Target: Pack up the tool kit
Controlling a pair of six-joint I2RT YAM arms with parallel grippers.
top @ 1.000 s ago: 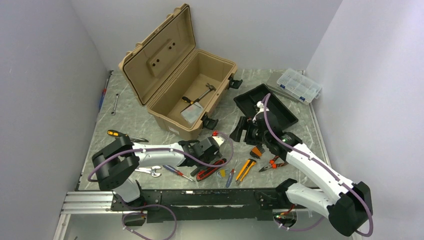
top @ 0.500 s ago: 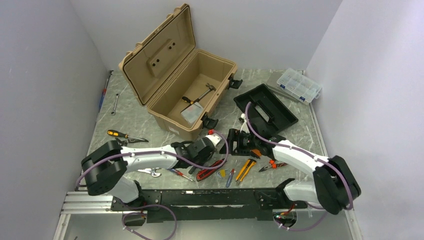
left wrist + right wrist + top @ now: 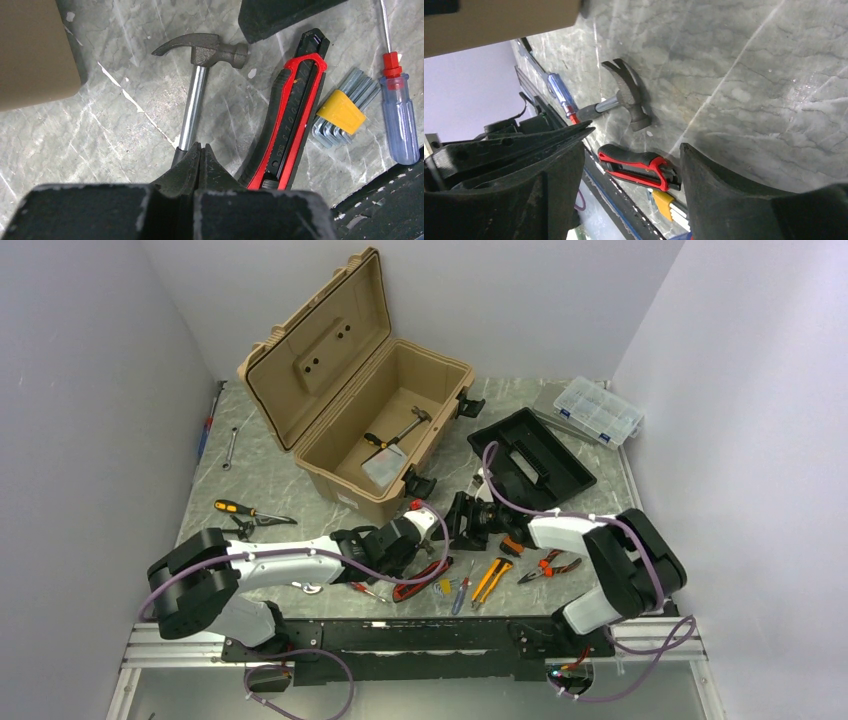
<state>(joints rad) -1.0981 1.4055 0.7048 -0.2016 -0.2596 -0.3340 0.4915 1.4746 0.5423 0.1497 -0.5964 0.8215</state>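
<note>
Near the middle of the worktop [image 3: 260, 475], just in front of the open toolbox [image 3: 350, 490], the hammer [image 3: 192, 100] lies flat on the marble. Its long axis runs straight out from the left gripper [image 3: 201, 150], head farthest. That gripper's fingers are pressed together over the grip end; contact cannot be confirmed. The right gripper [image 3: 638, 139], spread wide, faces the head from the opposite side. The left arm is judged nearer. A red utility knife [image 3: 292, 115] lies just beside the handle; the other flank shows bare marble.

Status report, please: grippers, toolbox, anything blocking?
Left gripper shut over hammer handle. Right gripper open, facing hammer head. Toolbox open, lid up. Red knife lies close beside hammer.
</note>
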